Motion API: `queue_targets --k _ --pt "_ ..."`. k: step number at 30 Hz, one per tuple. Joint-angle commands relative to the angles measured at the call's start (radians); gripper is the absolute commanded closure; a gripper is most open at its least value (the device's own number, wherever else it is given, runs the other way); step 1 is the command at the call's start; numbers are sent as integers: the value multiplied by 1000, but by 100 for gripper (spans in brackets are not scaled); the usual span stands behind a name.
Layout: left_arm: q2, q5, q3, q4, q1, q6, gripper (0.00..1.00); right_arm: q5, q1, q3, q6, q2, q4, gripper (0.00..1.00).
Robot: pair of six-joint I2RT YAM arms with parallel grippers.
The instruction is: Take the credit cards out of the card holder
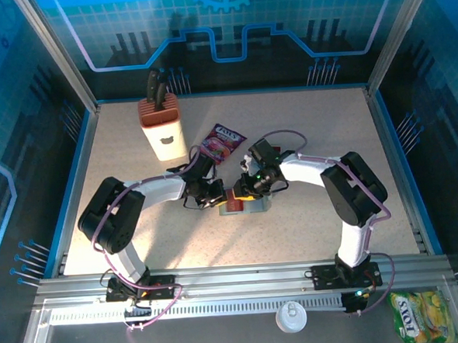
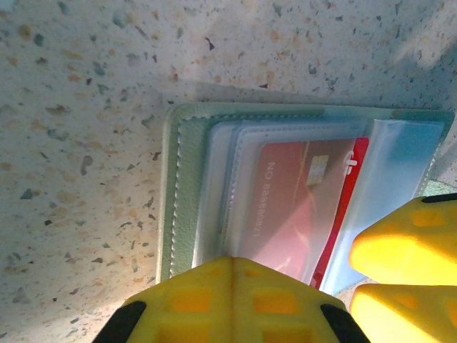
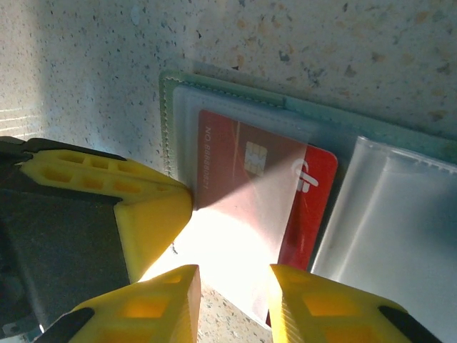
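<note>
Left fingers: nearly shut, most likely with the holder's thin edge between them; tips set down on the near edge of the holder.
Left gripper: clenched, standing over the holder's outer panel.
Right fingers: parted by a moderate gap, nothing clamped between them.
Right gripper: tips at the near edge of the clear sleeve (glare hides whether they touch it); just beside the left gripper.
Red card: inside the sleeve, chip side up, with one edge showing bare past the sleeve's rim.
Holder: lies open and flat on the table, mid-table between the two grippers.
Packet: on the table just behind the grippers.
Knife block: at the back left, apart from the holder.
</note>
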Motion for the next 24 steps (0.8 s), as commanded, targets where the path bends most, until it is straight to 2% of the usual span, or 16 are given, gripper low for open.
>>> queue_targets --k 1,10,18,24 --pt "-16 -19 -20 -34 4 11 99 -25 18 -2 11 23 15 68" --pt "-15 -19 -20 -35 3 14 99 -5 19 -5 3 51 1 69" --pt "-11 -19 -21 -34 3 13 99 102 23 32 -59 29 -122 69" --pt "-11 -19 -21 -33 3 13 99 135 27 49 -80 17 -161 69"
